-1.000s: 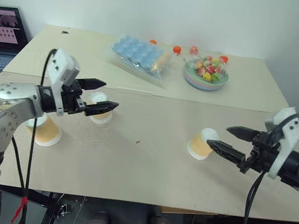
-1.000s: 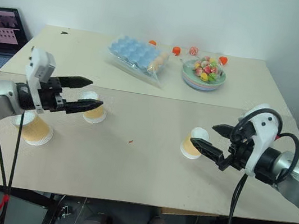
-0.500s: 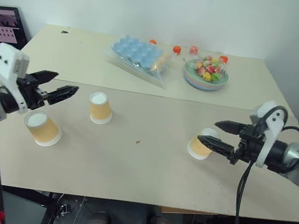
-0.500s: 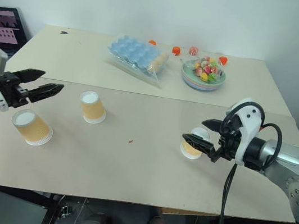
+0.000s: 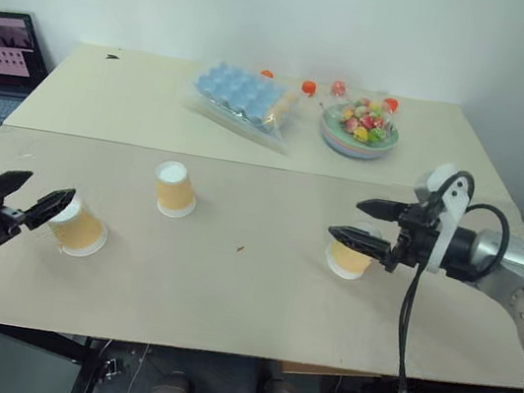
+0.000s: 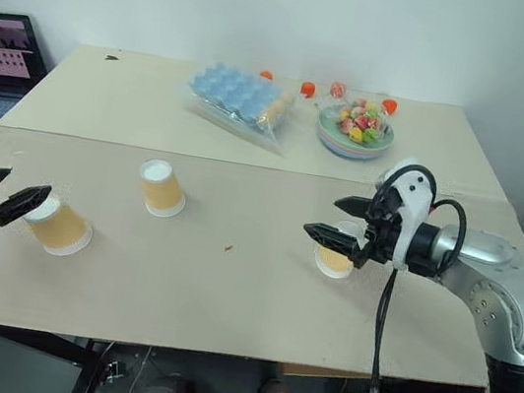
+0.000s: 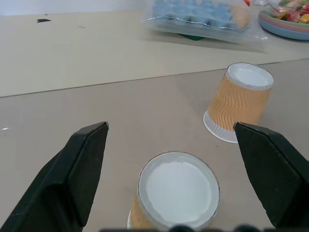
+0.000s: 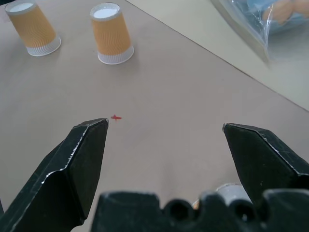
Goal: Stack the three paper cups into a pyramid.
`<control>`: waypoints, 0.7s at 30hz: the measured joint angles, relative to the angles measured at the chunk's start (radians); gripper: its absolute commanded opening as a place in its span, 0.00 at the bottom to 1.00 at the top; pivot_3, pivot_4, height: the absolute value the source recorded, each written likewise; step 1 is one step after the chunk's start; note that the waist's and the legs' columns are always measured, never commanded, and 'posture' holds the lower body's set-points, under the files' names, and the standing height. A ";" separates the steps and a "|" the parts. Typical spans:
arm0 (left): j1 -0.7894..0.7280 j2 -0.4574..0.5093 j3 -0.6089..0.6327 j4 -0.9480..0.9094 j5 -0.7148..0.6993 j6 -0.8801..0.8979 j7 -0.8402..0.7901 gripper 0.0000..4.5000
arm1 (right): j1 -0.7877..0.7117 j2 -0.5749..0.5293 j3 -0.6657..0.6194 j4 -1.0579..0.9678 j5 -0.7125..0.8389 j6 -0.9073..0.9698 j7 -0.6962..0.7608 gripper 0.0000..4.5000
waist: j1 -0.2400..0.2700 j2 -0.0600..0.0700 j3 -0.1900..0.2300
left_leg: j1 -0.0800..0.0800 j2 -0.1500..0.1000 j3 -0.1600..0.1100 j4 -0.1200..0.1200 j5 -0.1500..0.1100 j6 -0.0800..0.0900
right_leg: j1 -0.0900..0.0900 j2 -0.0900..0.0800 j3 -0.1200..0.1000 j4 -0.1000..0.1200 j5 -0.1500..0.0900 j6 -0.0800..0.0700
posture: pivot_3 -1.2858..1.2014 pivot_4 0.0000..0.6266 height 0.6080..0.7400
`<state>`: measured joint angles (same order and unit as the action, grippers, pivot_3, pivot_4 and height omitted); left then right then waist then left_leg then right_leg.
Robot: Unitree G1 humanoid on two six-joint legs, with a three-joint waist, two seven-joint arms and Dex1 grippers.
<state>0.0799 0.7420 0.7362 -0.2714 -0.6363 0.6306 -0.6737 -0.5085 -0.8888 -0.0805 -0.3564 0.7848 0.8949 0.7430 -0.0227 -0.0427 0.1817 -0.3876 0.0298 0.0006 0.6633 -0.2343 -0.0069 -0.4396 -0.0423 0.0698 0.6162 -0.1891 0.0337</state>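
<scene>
Table (image 5: 226,300): spanned most of the frame.
Left cup (image 5: 78,225): stood upside down at lower left, near the table's left edge.
Middle cup (image 5: 175,188): stood upside down up and right of the left cup, well apart from it.
Right cup (image 5: 347,258): stood right of centre.
Tray (image 5: 243,97): lay at upper centre, behind the middle cup.
Bowl (image 5: 359,130): sat right of the tray.
Laptop (image 5: 1,51): stood at the upper left edge, off the table.
</scene>
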 measured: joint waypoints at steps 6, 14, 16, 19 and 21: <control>0.036 -0.041 -0.014 -0.023 0.011 -0.046 0.016 0.98 | -0.009 0.010 0.010 0.012 -0.024 -0.001 0.022 1.00 | 0.004 -0.001 0.000 | 0.000 0.000 0.000 0.000 0.000 0.000 | 0.000 0.000 0.000 0.000 0.002 -0.003 | 0.52 0.24 1.00; 0.039 -0.064 -0.079 0.014 0.057 -0.105 0.018 0.98 | -0.008 0.010 0.002 -0.009 -0.017 0.005 0.021 1.00 | 0.004 -0.001 0.000 | 0.000 0.000 0.000 0.000 0.000 0.000 | 0.000 0.001 0.000 0.000 0.002 -0.003 | 0.52 0.24 1.00; 0.033 -0.069 -0.105 0.041 0.080 -0.129 0.018 0.98 | -0.005 0.003 -0.019 -0.021 -0.006 0.025 0.020 1.00 | 0.004 -0.001 0.000 | 0.000 0.000 0.000 0.000 0.000 0.000 | 0.000 0.000 0.000 -0.001 0.002 -0.003 | 0.52 0.24 1.00; 0.021 -0.080 -0.140 0.076 0.103 -0.156 0.020 0.98 | 0.004 -0.016 -0.052 -0.051 0.037 0.060 0.025 1.00 | 0.005 -0.001 -0.001 | 0.000 0.000 0.000 0.000 0.000 0.000 | 0.000 0.001 0.000 -0.001 0.002 -0.003 | 0.52 0.24 1.00; 0.013 -0.080 -0.153 0.089 0.107 -0.172 0.020 0.98 | 0.008 -0.029 -0.064 -0.069 0.064 0.079 0.029 1.00 | 0.005 -0.002 -0.001 | 0.000 0.000 0.000 0.000 0.000 0.000 | 0.000 0.001 0.000 -0.001 0.002 -0.003 | 0.52 0.24 1.00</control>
<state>0.0925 0.6619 0.5834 -0.1821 -0.5288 0.4586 -0.6539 -0.5003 -0.9178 -0.1441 -0.4254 0.8486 0.9739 0.7720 -0.0180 -0.0443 0.1807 -0.3878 0.0301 0.0008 0.6633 -0.2343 -0.0070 -0.4396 -0.0417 0.0697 0.6157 -0.1871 0.0305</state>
